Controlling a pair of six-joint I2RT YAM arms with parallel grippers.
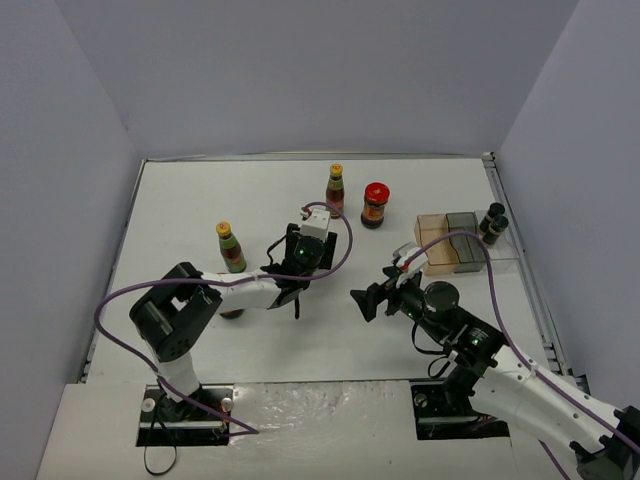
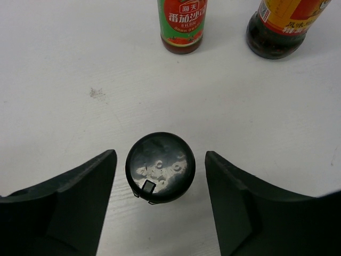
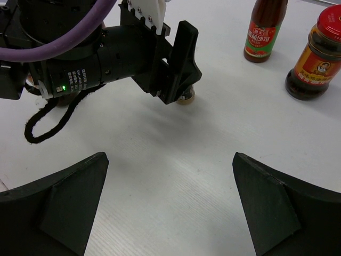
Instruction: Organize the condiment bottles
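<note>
A black-capped shaker stands on the table between my left gripper's open fingers, with a gap on each side. In the top view the left gripper hides it. The right wrist view shows the shaker's base under the left gripper. Beyond it stand a slim yellow-capped bottle and a red-lidded jar. Another yellow-capped bottle stands behind the left forearm. Two black-capped shakers stand at the far right. My right gripper is open and empty above bare table.
A clear brownish tray lies at the right, next to the two shakers. A purple cable loops over the left arm. A dark reddish object shows partly under the left arm; I cannot tell what it is. Walls enclose the table.
</note>
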